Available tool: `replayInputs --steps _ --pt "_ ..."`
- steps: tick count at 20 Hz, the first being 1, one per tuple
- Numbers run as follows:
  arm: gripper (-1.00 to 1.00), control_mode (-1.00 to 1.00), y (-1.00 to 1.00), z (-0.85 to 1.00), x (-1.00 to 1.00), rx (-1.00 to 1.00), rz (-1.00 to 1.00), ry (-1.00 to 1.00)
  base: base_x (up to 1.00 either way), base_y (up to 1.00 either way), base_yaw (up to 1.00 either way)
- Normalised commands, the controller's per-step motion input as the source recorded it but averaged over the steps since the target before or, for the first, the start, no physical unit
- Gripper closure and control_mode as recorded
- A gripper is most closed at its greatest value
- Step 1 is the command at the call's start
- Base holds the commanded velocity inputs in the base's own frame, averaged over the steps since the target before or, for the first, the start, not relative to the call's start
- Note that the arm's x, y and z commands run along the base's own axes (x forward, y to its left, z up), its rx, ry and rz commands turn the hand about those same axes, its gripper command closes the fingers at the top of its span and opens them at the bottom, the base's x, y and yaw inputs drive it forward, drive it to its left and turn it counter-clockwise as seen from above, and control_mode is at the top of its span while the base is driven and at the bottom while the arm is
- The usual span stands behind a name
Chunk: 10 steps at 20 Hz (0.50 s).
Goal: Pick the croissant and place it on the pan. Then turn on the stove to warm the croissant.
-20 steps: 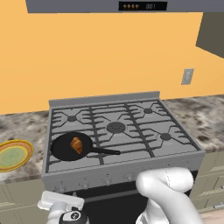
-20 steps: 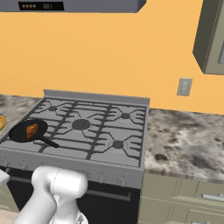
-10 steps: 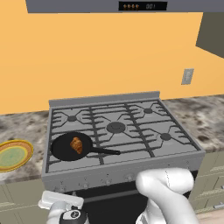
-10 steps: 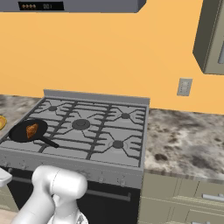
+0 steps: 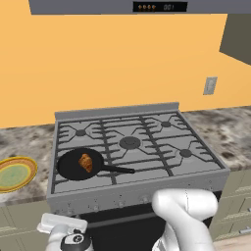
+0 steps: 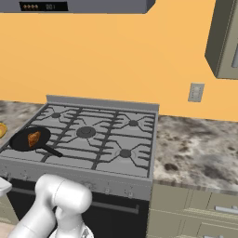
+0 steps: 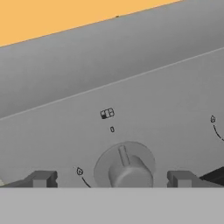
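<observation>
The croissant [image 5: 86, 162] [image 6: 33, 138] lies in the black pan [image 5: 71, 169] [image 6: 18, 142], which rests on the front-left burner of the grey stove [image 5: 132, 147] [image 6: 93, 139]; the pan's handle points right. My hand [image 5: 63, 230] hangs low in front of the stove's front panel, below the pan. In the hand view my gripper [image 7: 111, 179] is open, with its two dark fingertips [image 7: 41, 179] spread wide on either side of a grey knob [image 7: 127, 168]. The fingertips stand apart from the knob. The knob's ridge points up toward a small "0" mark [image 7: 112, 129].
A yellow-rimmed green plate [image 5: 14, 174] sits on the speckled counter left of the stove. More counter [image 6: 195, 148] stretches to the right, with a wall outlet [image 6: 195, 92] above it. The dark oven door [image 5: 117, 230] is below the knob panel, close to my arm [image 5: 186, 215].
</observation>
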Motion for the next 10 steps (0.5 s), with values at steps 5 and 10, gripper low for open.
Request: replayInputs --steps 5,10 --pt "-1.0 -1.0 0.0 -0.13 0.05 0.0 0.0 0.0 0.0 0.0 0.0" --pt "-1.0 -1.0 0.0 -0.07 0.0 0.0 0.0 0.0 0.0 0.0 0.0"
